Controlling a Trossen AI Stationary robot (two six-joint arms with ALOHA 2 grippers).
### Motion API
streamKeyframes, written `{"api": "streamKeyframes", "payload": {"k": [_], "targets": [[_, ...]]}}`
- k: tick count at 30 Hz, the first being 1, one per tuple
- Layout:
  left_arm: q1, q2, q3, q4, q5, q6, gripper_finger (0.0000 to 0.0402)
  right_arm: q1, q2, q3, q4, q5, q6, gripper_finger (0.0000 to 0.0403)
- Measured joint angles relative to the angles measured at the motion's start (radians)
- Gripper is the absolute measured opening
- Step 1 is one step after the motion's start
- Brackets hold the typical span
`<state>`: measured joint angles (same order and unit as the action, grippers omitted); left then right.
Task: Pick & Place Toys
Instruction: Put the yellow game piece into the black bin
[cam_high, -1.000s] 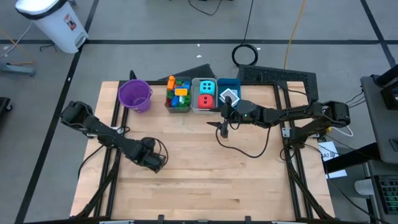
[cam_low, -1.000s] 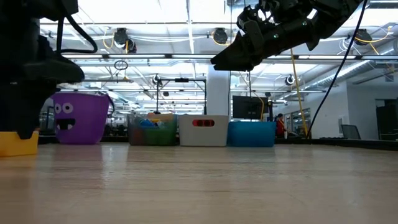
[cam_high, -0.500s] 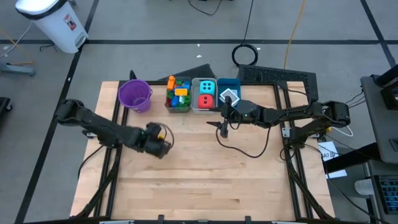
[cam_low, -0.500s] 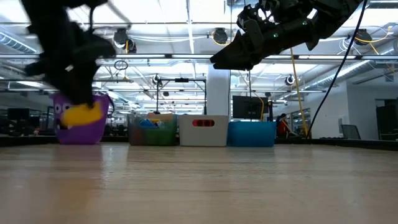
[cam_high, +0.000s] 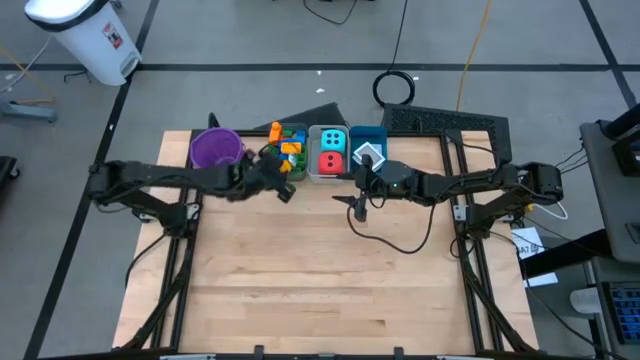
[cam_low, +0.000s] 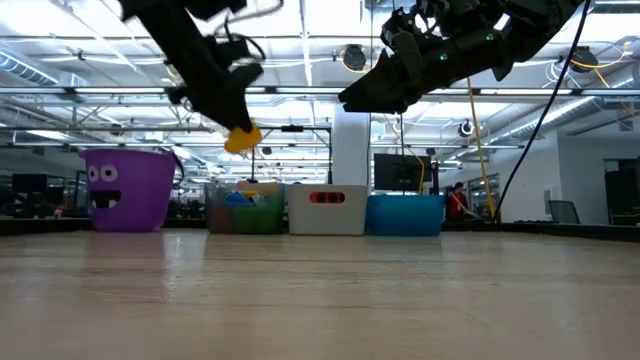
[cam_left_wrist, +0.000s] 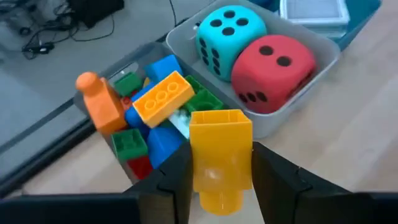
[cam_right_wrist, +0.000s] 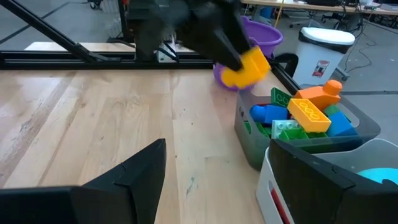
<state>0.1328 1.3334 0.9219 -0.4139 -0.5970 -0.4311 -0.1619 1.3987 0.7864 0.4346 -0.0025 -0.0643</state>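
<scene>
Carrying: the left tool (cam_left_wrist: 221, 180) is clamped on a yellow brick (cam_left_wrist: 219, 157), raised just short of the grey bin (cam_left_wrist: 124, 62) of bricks.
Risk: released early, the brick may strike the near rim and drop to the counter (cam_high: 320, 270).
Waiting: the right tool (cam_high: 358, 208) hangs with its fingers apart near the blue bin (cam_high: 378, 134).

A yellow brick (cam_left_wrist: 220, 155) hangs pinched above the table, beside binned bricks (cam_left_wrist: 151, 118) and two dice (cam_left_wrist: 252, 53)
</scene>
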Motion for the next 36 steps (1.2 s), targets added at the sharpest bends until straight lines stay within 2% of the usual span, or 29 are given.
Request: {"api": "streamKeyframes", "payload": {"k": [3,6,12,16,19,23,30,36], "targets": [[0.089,0.045,0.000,0.072,0.086,0.098,0.0142,0.000,0.000,0.000,0.000,0.000,-0.001,0.0256],[0.164,0.083,0.000,0.101,0.130,0.147,0.0152,0.000,0.000,0.000,0.000,0.000,-0.002,0.0256],[0.252,0.141,0.000,0.156,0.252,0.263,0.0156,0.000,0.000,0.000,0.000,0.000,-0.003,0.0256],[0.261,0.182,-0.001,0.160,0.247,0.341,0.0157,0.000,0.000,0.000,-0.001,0.000,-0.003,0.0256],[0.260,0.200,-0.001,0.163,0.232,0.343,0.0158,0.000,0.000,0.000,-0.004,0.000,-0.004,0.0256],[0.258,0.200,-0.001,0.179,0.237,0.335,0.0158,0.000,0.000,0.000,-0.006,0.000,-0.004,0.0256],[0.258,0.171,-0.001,0.152,0.232,0.458,0.0159,0.000,0.000,0.000,-0.006,0.000,-0.004,0.0256],[0.258,0.171,-0.001,0.227,0.233,0.465,0.0159,0.000,0.000,0.000,-0.005,0.000,-0.004,0.0256]]}}
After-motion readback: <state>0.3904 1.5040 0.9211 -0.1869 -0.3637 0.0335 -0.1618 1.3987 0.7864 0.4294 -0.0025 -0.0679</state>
